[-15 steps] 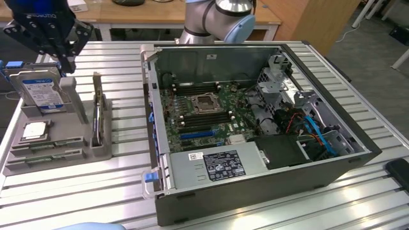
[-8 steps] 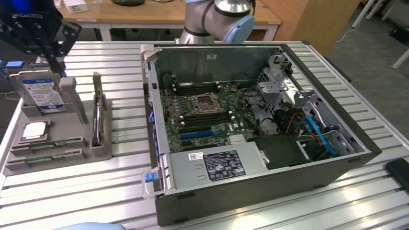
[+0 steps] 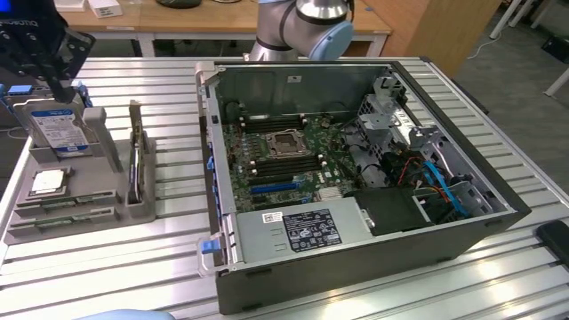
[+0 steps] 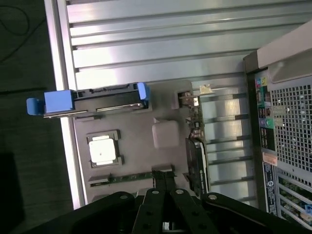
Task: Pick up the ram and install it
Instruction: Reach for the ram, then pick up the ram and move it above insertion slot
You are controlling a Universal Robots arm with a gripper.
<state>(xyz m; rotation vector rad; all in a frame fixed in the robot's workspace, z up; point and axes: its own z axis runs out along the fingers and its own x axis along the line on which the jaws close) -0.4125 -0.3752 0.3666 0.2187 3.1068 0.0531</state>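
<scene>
The ram [image 4: 127, 177] is a thin green stick lying in a slot of the grey holder [image 4: 165, 134], just in front of the silver processor chip [image 4: 102, 150]. In the exterior view the ram [image 3: 68, 202] rests near the front of the holder [image 3: 133, 207]. My gripper [image 3: 60, 85] hangs well above the holder's middle. In the wrist view the gripper [image 4: 163, 181] looks straight down at the ram's slot, its fingers pressed together with nothing between them.
The open computer case [image 3: 462, 167] stands on the exterior view's right, with the motherboard [image 3: 276, 157] and its memory slots exposed. A dark card [image 3: 135, 160] stands upright on the holder's right side. The slatted metal table [image 3: 106, 267] carries everything.
</scene>
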